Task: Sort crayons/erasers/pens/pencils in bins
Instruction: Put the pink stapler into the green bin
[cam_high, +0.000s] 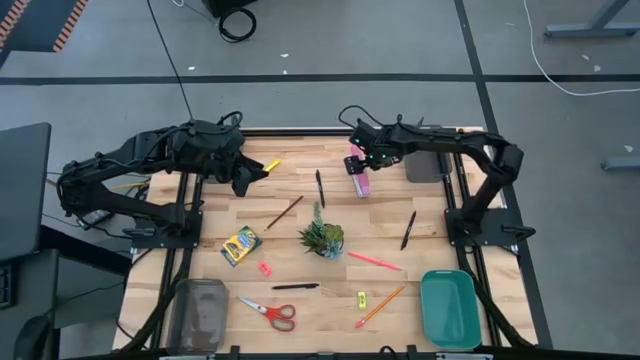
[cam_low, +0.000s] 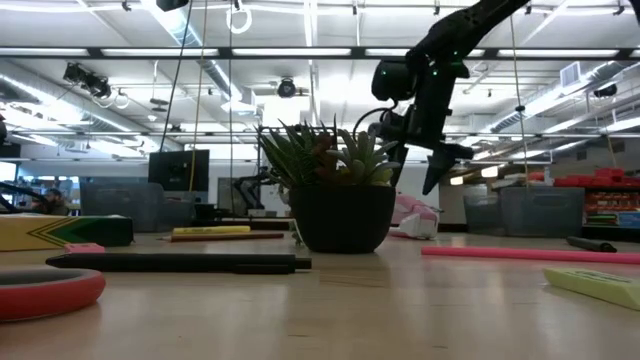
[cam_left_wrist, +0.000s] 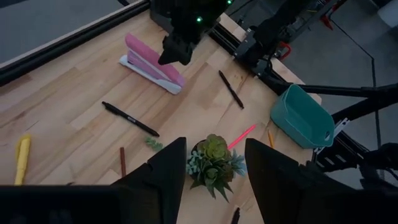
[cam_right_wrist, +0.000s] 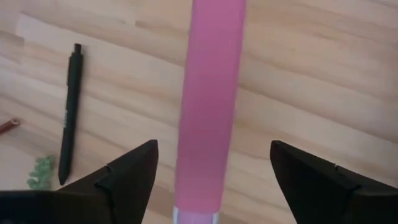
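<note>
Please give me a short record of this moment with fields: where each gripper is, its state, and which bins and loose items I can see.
right gripper: open, above the pink stapler, not touching it
left gripper: open, holds nothing, near the table's far left part
bins: teal bin at near right; translucent grey bin at near left; dark grey bin at far right
crayon box: on the table, left of the plant
scissors: near edge
</note>
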